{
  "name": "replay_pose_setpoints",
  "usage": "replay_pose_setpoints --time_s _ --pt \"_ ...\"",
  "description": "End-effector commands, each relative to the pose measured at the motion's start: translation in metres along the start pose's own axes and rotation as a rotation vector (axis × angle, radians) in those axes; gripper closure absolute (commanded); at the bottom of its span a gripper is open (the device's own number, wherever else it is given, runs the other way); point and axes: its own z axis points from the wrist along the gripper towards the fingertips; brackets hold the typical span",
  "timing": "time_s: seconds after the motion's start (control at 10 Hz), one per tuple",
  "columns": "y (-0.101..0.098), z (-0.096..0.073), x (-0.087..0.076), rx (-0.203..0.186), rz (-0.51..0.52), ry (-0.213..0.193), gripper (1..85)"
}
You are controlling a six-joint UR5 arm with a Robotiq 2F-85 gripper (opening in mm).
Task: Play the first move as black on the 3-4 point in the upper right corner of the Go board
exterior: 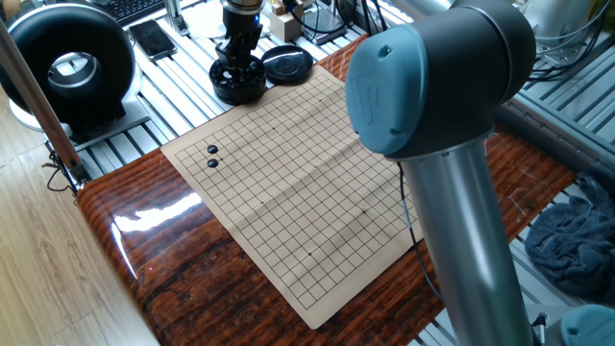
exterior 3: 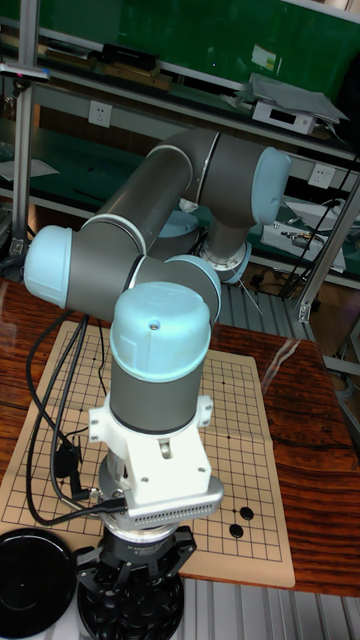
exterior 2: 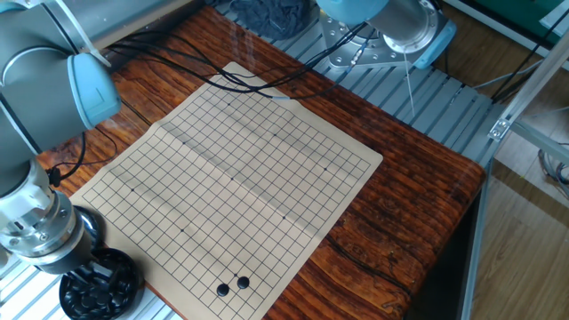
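Seen in the tall fixed view, near to far: the gripper (exterior 3: pixel 135 590) is lowered into the bowl (exterior 3: pixel 130 607) of black stones off the board's near edge; finger state cannot be told. A lid (exterior 3: pixel 35 568) lies beside the bowl. Two stones (exterior 3: pixel 240 522) sit close together near the board's (exterior 3: pixel 235 420) near right corner. Cables (exterior 3: pixel 55 400) are draped over the board's left side. No stone can be made out in the gripper.

jaws hidden inside bowl (exterior: pixel 238 82); grasp unreadable; arm (exterior: pixel 432 125) covers board (exterior: pixel 288 183) corner
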Motion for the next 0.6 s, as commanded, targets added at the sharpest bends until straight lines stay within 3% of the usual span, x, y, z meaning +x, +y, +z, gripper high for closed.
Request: replay_pose_setpoints --time_s 0.0,0.3,0.5 --pt "0.001 0.000 -0.002 -0.008 0.006 -0.005 50.0" --pt "0.011 0.002 -0.003 -0.052 0.033 -0.007 50.0" --pt "0.013 0.003 -0.002 -0.058 0.033 -0.005 50.3"
